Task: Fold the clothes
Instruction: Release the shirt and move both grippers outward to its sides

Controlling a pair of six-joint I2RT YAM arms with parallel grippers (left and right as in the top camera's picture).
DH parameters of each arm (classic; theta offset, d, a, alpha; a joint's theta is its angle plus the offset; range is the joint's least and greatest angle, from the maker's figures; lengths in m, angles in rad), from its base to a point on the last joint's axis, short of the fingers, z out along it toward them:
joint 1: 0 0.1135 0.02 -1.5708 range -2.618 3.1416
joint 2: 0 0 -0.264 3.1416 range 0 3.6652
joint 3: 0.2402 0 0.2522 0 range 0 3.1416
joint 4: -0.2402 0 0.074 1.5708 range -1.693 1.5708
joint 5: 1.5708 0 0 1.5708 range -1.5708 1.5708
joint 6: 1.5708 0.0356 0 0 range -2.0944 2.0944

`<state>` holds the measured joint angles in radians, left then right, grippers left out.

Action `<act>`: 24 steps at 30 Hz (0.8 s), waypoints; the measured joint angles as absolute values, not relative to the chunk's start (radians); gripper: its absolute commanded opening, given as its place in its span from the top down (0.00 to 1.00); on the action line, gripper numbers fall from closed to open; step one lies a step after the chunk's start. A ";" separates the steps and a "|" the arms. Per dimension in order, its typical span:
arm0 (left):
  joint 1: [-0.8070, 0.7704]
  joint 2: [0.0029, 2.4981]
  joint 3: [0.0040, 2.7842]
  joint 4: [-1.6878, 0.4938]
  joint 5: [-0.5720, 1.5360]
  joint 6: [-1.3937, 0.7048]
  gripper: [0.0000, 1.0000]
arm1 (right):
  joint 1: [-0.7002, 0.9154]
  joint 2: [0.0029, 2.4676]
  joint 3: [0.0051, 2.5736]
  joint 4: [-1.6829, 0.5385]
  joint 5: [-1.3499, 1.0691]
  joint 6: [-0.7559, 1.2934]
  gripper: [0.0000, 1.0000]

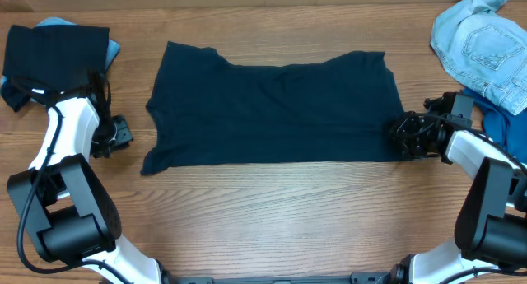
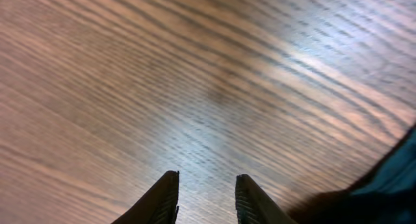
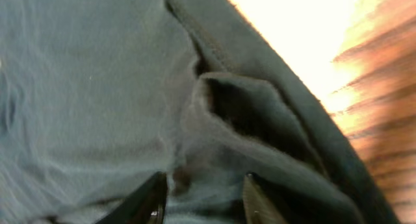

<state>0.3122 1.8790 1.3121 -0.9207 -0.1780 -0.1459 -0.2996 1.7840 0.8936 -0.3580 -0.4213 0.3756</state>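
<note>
The clothes' main piece, a dark navy shirt, lies spread flat across the middle of the table. My right gripper is at the shirt's right edge. In the right wrist view its fingers stand apart over a raised pucker of shirt fabric, open and not pinching it. My left gripper sits on bare wood just left of the shirt's lower left corner. It is open with only table between the fingers, and the shirt's edge shows at the lower right.
A black garment lies at the back left with a blue piece peeking from under it. Pale denim and a mid-blue piece sit at the back right, close to my right arm.
</note>
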 measured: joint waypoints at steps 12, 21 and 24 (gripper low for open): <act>0.309 1.879 1.312 -0.915 0.095 -0.113 0.67 | -0.300 1.733 0.902 -0.389 -0.467 0.270 0.51; 0.212 1.874 1.312 -0.878 0.196 -0.083 0.61 | -0.300 1.567 0.936 -0.352 -0.416 0.258 0.55; 0.169 1.874 1.312 -0.861 0.206 -0.075 0.61 | -0.300 1.566 0.937 -0.381 -0.389 0.268 0.66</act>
